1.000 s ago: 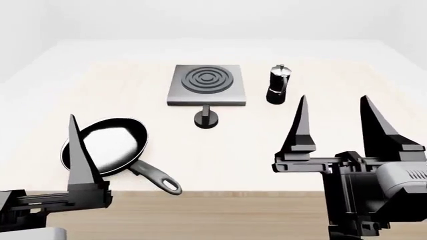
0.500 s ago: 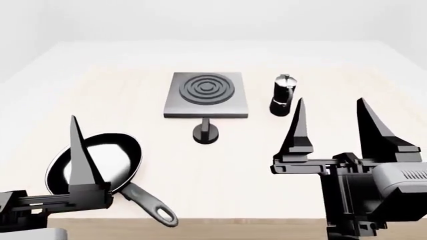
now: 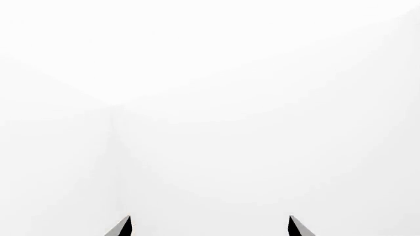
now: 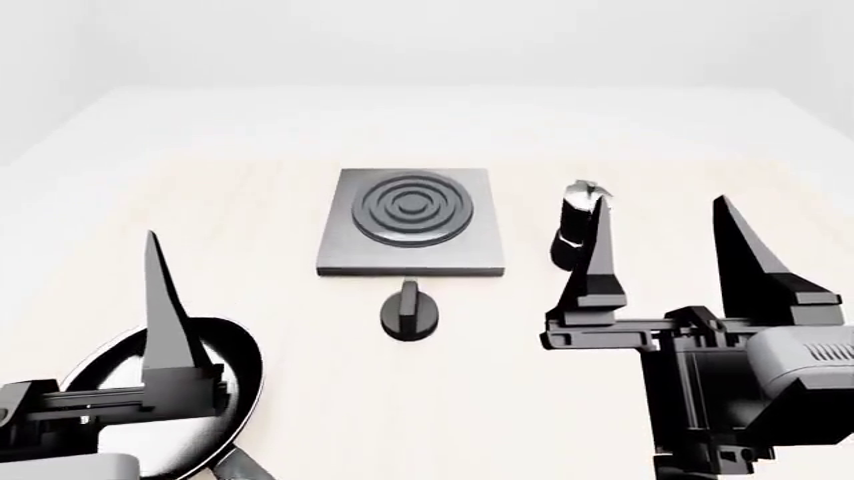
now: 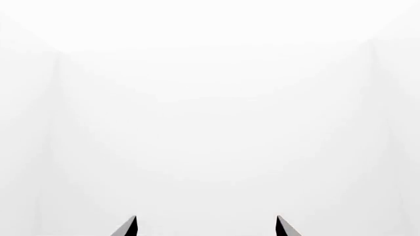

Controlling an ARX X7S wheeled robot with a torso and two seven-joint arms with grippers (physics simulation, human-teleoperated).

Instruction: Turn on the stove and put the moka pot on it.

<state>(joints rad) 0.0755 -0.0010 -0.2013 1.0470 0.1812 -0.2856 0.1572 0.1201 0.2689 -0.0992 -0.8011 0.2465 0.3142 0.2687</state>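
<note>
The stove (image 4: 470, 250) is a flat grey square plate with a ringed burner, at mid table in the head view. Its round black knob (image 4: 408, 312) stands just in front of it. The moka pot (image 4: 575, 222), black with a silver top, stands upright to the right of the stove, partly hidden behind my right gripper's inner finger (image 4: 597, 262). My right gripper (image 4: 663, 205) is open and empty, held up near me. Only one finger (image 4: 168, 320) of my left gripper shows there. The left wrist view shows the left gripper (image 3: 210, 227) open and empty; the right wrist view shows the right gripper (image 5: 206, 227) open against white wall.
A black frying pan (image 4: 127, 395) lies at the near left of the pale wooden table (image 4: 267, 230), partly behind my left finger. White walls surround the table.
The head view has moved in over the table. The stove, knob and pot sit lower and larger, the pan has slid to the lower left, and the pot now shows behind my right finger.
</note>
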